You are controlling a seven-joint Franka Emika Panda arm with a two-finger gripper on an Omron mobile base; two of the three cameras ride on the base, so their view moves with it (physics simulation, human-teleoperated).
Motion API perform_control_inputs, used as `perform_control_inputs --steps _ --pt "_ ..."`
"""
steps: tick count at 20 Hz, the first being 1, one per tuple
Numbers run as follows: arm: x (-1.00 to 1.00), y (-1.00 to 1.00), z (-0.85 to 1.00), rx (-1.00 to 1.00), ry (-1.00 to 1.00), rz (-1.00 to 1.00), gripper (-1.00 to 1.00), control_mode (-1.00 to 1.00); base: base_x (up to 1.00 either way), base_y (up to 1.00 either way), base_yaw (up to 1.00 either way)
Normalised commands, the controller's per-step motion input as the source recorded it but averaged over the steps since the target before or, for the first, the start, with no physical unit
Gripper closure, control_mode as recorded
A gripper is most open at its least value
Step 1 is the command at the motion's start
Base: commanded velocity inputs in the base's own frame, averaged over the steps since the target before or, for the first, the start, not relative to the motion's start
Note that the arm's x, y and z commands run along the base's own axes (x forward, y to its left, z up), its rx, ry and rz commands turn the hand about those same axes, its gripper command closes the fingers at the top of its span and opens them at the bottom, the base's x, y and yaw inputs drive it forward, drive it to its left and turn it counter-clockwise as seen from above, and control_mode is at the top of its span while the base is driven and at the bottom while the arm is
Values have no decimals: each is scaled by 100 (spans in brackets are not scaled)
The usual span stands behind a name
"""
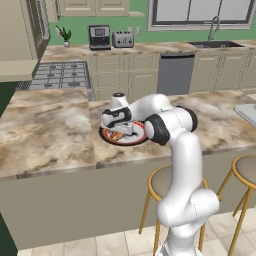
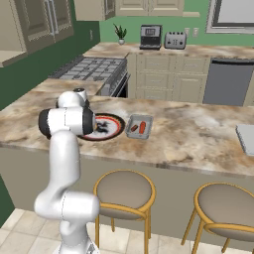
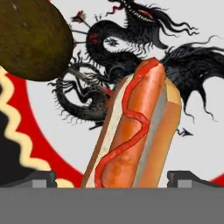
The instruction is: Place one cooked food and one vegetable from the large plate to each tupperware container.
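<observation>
Hovering low over the large plate, ready to grasp a hot dog.

On the plate, left to right: a brown lump, perhaps a potato, then the hot dog between the gripper's wide-spread fingertips; one tupperware container sits just right, already holding food.

The white arm is reaching over the marble counter, partly covering the large plate. Just beside the plate, a pale grey tupperware container is holding two reddish pieces. Another tray's edge is showing far right. Two stools are standing below.
</observation>
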Motion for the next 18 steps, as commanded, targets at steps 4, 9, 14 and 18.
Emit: perform_control_inputs --steps 4,9,14,18 --pt "4 4 -24 0 1 0 -100 -100 0 0 0" --pt "3 0 -28 0 3 0 -100 -100 0 0 0" --pt "1 0 -8 0 0 0 -100 -100 0 0 0" --pt "0 1 -1 0 0 0 100 -100 0 0 0"
